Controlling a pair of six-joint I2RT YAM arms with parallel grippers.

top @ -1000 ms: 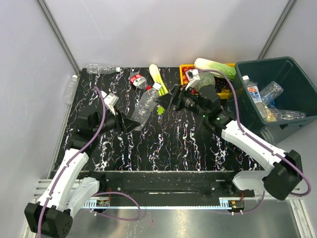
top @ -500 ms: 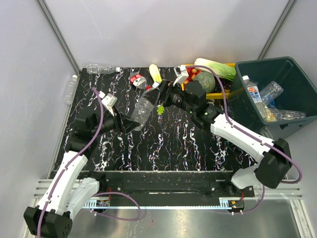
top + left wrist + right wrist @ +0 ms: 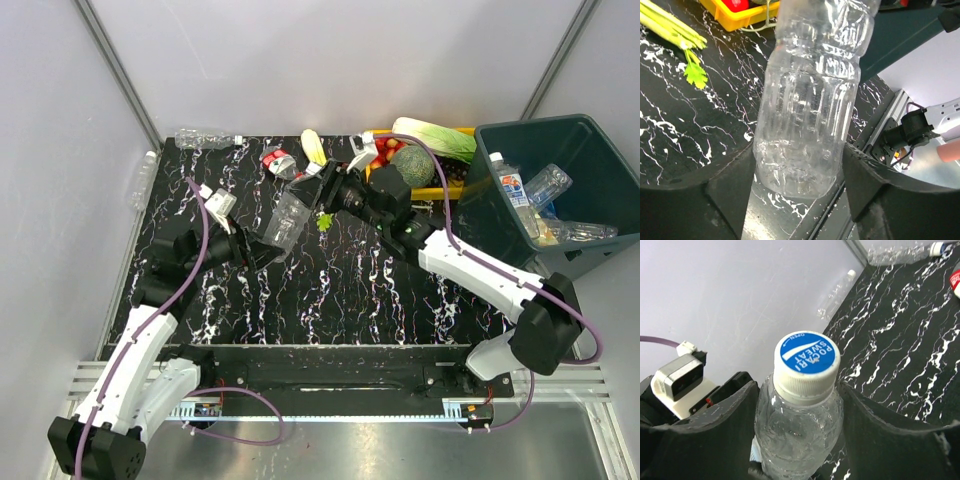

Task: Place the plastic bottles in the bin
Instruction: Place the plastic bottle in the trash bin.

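Observation:
A clear plastic bottle with a blue-and-white cap hangs tilted above the table's middle, held near its top. My left gripper is opening around its base, one finger on each side. From the right, my right gripper is shut on its shoulder, just under the cap. The teal bin stands at the far right with several bottles inside. More bottles lie at the back left, beside the left wall, and one crushed with a red label.
Celery stalks lie at the back behind the grippers. A yellow tray with a green melon and a pale cabbage sits between the right arm and the bin. Grey walls close in the left and the back.
My right gripper has moved left from near the tray to the bottle's top and closed on it. The left gripper has stayed almost still and is opening around the bottle's base.

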